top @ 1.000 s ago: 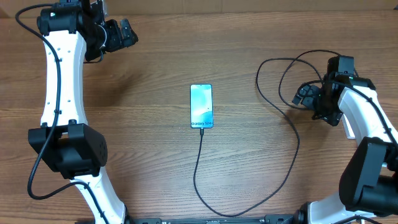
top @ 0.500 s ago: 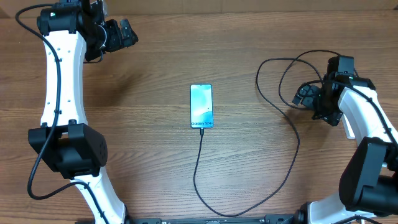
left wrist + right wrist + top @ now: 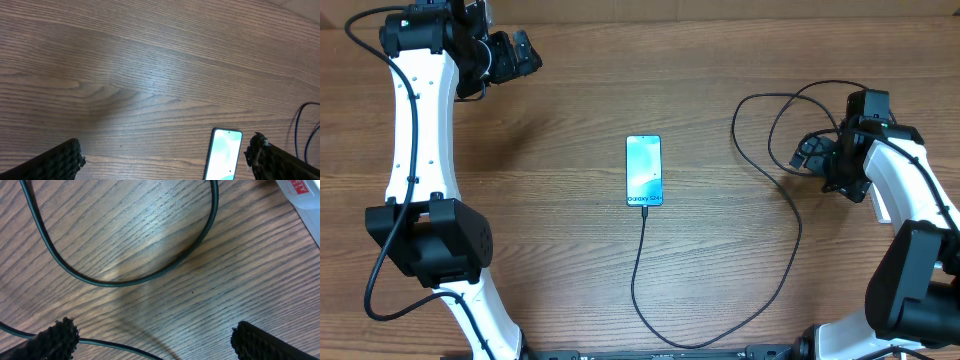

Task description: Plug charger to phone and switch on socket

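Observation:
The phone (image 3: 643,170) lies flat mid-table, its light blue screen up; its top half (image 3: 224,155) also shows in the left wrist view. The charger's thin black cable (image 3: 790,260) meets the phone's near edge, curves right and coils by my right gripper (image 3: 807,152). That gripper (image 3: 155,345) hangs open over the coil (image 3: 125,280), holding nothing. A white corner with red print, likely the socket (image 3: 296,191), shows only in the right wrist view. My left gripper (image 3: 525,52) is open at the far left, and in its own view the left gripper (image 3: 165,167) stands above bare wood.
The wooden table (image 3: 550,230) is bare to the left of the phone. Both white arms rise along the table's sides, the left arm (image 3: 420,130) and the right arm (image 3: 910,190). A bit of black cable (image 3: 299,130) crosses the right edge of the left wrist view.

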Robot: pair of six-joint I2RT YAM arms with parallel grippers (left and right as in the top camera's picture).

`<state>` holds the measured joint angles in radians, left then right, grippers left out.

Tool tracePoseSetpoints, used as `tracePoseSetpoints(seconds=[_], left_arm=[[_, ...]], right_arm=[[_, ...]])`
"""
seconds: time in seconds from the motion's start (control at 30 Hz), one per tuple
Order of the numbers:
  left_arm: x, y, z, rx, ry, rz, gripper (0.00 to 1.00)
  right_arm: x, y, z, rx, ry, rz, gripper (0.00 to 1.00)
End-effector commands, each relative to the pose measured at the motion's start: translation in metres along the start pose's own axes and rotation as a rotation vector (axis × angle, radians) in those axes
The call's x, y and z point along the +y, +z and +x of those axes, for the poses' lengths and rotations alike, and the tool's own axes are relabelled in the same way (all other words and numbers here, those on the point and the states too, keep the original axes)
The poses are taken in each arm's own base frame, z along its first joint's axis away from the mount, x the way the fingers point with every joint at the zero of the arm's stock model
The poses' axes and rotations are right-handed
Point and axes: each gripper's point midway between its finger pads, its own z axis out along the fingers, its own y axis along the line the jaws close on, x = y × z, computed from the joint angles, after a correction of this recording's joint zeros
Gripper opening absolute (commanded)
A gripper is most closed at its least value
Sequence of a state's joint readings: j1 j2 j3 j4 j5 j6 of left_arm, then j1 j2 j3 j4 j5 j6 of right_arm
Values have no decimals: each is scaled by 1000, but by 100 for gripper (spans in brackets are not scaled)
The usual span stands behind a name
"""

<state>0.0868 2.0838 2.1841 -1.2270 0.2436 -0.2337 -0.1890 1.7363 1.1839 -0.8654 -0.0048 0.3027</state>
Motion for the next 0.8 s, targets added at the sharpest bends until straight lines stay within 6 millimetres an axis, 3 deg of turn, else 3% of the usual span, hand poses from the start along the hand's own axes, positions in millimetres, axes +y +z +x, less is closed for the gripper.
tracePoseSetpoints(seconds=[0.0, 0.77], left_arm=[[-5, -7, -3, -17, 1, 14, 100], [-2, 1, -1, 0, -4, 9, 100]], right_arm=[[4, -10, -2, -27, 2, -21, 100], [4, -10, -2, -27, 2, -21, 100]])
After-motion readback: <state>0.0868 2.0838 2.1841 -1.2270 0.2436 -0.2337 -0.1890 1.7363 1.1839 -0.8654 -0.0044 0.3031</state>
